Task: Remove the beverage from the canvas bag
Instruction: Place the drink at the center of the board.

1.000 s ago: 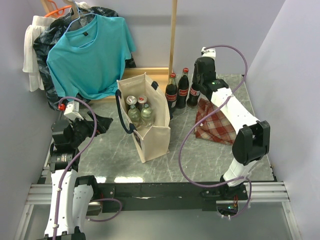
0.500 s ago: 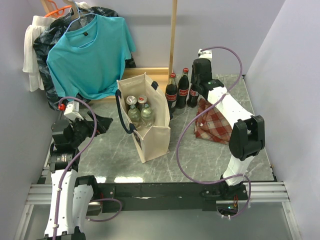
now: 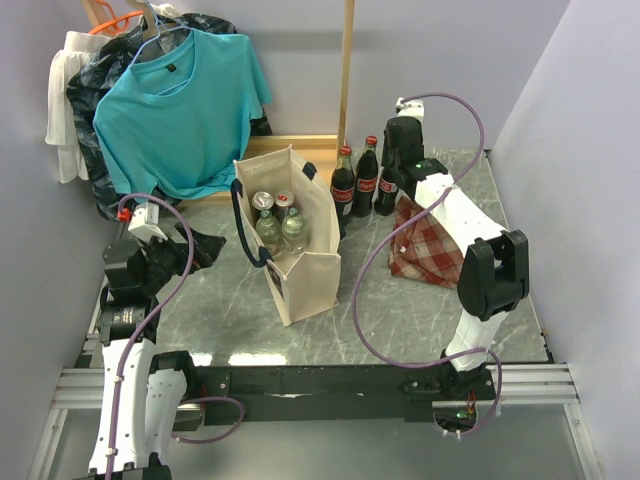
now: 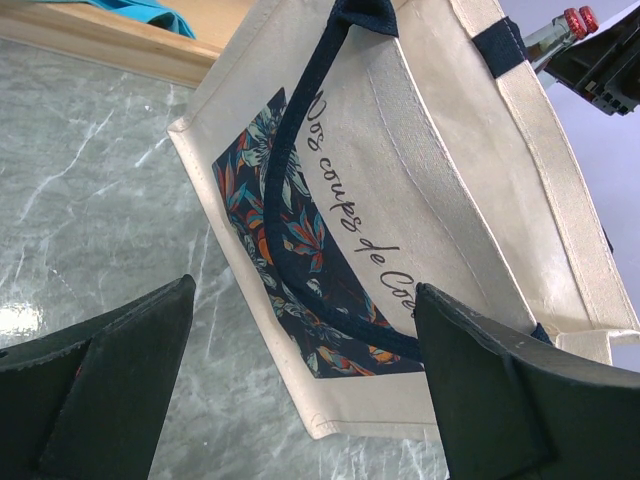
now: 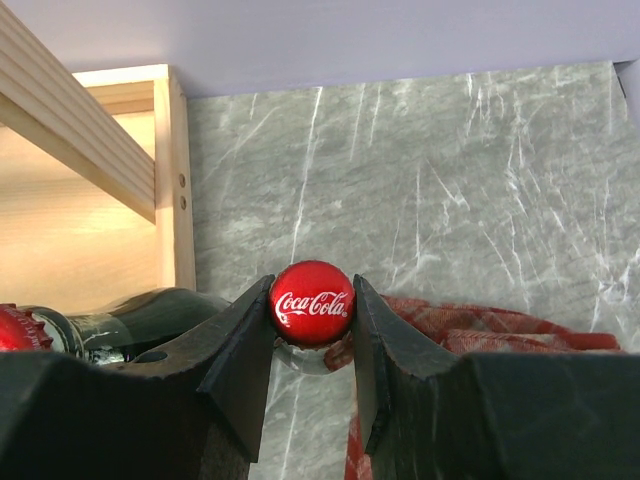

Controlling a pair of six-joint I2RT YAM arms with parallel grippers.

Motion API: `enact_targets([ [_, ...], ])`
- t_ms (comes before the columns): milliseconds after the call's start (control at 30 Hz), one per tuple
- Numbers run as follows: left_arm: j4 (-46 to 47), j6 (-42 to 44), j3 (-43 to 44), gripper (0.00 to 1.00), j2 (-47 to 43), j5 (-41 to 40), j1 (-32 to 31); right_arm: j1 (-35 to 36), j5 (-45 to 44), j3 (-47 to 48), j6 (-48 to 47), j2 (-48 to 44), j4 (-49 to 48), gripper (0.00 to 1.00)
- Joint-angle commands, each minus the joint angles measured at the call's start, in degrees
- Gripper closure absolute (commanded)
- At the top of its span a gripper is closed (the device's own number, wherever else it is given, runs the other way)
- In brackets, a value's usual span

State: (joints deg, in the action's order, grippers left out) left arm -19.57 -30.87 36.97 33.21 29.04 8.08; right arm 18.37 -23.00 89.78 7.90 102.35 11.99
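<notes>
- The canvas bag (image 3: 305, 268) stands upright on the grey marble tabletop (image 3: 420, 320), in the middle of the top view, with its mouth open upward.
- Inside the bag I see two clear bottles (image 3: 281, 222) and two drink cans, packed close together.
- In the left wrist view the bag's side fills the centre of the frame, with a flower print, a line of script and a navy handle (image 4: 285, 180) looping over it.
- The left pincer (image 4: 300, 300) points at this side of the bag. Its two fingers are wide apart and hold nothing.
- The right pincer (image 5: 312, 292) is at the upper right of the top view, well apart from the bag. It is clamped on the red cap of a cola bottle (image 5: 312, 303).
- This bottle is at the right end of a row with two other cola bottles (image 3: 355, 182), which stand just to the upper right of the bag.
- A red plaid cloth bag (image 3: 432, 250) lies just beside the gripped bottle, toward the right.
- A wooden frame (image 3: 347, 70) rises behind the row.
- A teal T-shirt (image 3: 180, 110) hangs in the upper left.
</notes>
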Motion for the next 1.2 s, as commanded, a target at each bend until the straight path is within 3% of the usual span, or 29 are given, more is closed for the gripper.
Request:
enact_targets([
  [0,1.0,0.0,-0.1,0.04,-0.2,0.1,0.3,0.2,-1.2,4.4,1.1,-0.8,-6.2,1.00],
  [267,1.1,0.0,-0.1,0.04,-0.1,0.3,0.3,0.3,1.9,3.8,2.6,-1.9,-4.8,0.96],
  [433,1.1,-0.1,-0.1,0.04,-0.4,0.1,0.4,0.3,2.7,2.9,2.6,-2.8,-4.7,0.86],
  [700,1.1,0.0,-0.1,0.04,0.0,0.5,0.4,0.3,2.8,5.8,3.0,-1.7,-0.9,0.87],
  [867,1.1,-0.1,-0.1,0.04,-0.1,0.3,0.4,0.3,3.8,5.8,3.6,-2.1,0.1,0.82],
  [1167,1.0,0.0,-0.1,0.04,-0.4,0.3,0.4,0.4,3.1,0.4,4.0,-5.6,-3.0,0.71],
])
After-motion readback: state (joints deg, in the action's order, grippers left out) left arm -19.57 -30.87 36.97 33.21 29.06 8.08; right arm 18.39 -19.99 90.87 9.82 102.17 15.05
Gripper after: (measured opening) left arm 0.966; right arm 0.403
